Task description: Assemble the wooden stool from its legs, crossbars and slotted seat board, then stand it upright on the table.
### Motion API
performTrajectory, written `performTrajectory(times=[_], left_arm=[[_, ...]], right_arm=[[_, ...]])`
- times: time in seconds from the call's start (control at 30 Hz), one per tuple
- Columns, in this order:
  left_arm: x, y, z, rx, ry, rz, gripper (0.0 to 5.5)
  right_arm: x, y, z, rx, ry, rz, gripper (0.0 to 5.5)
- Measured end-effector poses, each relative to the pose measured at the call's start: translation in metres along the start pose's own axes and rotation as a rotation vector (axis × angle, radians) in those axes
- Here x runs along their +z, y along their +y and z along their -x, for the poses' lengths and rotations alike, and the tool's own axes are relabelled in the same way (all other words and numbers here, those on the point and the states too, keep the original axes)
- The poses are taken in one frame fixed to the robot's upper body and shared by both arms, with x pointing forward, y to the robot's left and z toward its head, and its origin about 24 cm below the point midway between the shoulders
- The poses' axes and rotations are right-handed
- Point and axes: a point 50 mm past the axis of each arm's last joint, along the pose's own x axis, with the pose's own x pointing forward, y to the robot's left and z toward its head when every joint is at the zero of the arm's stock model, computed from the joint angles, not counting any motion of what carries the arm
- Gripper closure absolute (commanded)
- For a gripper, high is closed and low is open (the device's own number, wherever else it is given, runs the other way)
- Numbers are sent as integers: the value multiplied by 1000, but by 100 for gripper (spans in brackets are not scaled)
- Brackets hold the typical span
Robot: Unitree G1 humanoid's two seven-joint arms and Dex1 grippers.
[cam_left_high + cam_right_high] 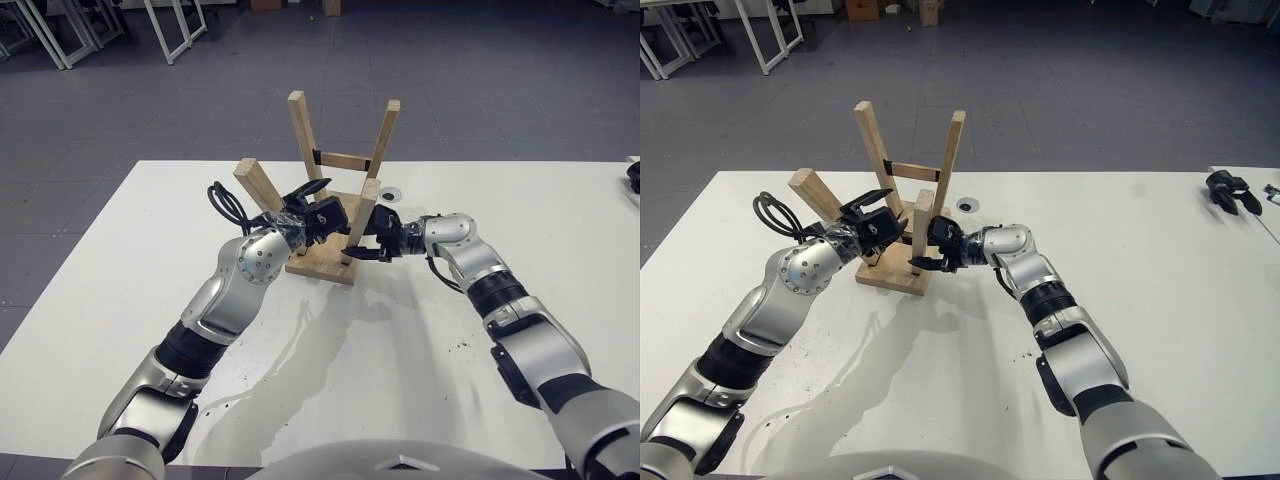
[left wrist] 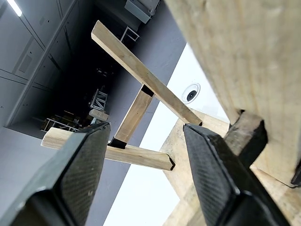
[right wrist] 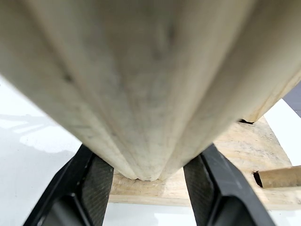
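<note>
No word, number, label or sign can be read anywhere. The stool leg (image 3: 141,80) between the fingers of the right gripper (image 3: 148,165) shows plain wood grain, and the table (image 3: 37,127) just beside that gripper is plain white.

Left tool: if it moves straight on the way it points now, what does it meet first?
Probably the far pale wooden legs, joined by the short wooden crossbar, framed between the open left tool's fingers. Depth is unclear: the flat wooden seat board edge may come first.
</note>
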Motion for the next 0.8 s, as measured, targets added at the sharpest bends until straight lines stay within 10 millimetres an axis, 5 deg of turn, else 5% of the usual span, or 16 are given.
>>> performTrajectory(times=[0.5, 0.57, 0.7, 0.8], left_arm=[[-9, 8, -5, 79, 4, 61, 264], [-4, 26, -3, 234, -81, 112, 264], [42, 101, 22, 628, -398, 77, 264], [49, 112, 33, 709, -451, 51, 264]], right_arm=[[5, -9, -7, -109, 33, 67, 348], [6, -13, -4, -140, 39, 69, 348], [6, -23, 7, -168, 77, 4, 348], [9, -26, 13, -195, 78, -34, 330]])
